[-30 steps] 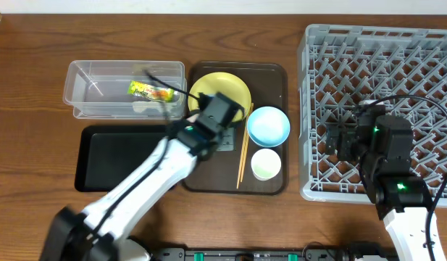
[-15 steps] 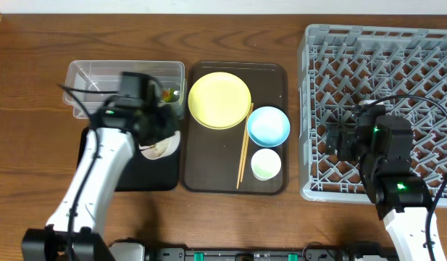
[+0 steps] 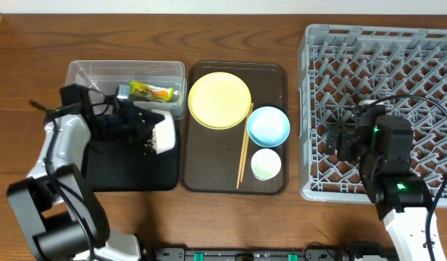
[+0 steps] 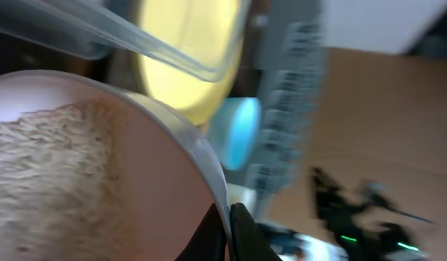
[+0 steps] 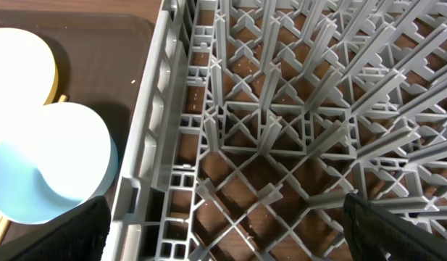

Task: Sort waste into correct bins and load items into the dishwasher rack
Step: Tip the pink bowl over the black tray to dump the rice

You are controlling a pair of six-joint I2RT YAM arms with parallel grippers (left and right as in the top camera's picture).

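pinches the rim of the white bowl [image 4: 100,181], likely stiff and slick, between clamped left gripper [image 4: 232,230] fingers. leaves right gripper [image 5: 234,228] splayed wide, holding nothing.

plate [image 3: 219,100] yellow | bowl [image 3: 267,125] light-blue | rack [image 3: 382,65] grey lattice | bin tray [image 3: 114,172] black

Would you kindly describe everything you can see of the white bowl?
The white bowl is round, smooth and plastic-looking. It is tipped steeply onto its side over the right end of the black tray, just below the clear tub. The left gripper pinches its rim. White rice-like grains lie heaped inside it.
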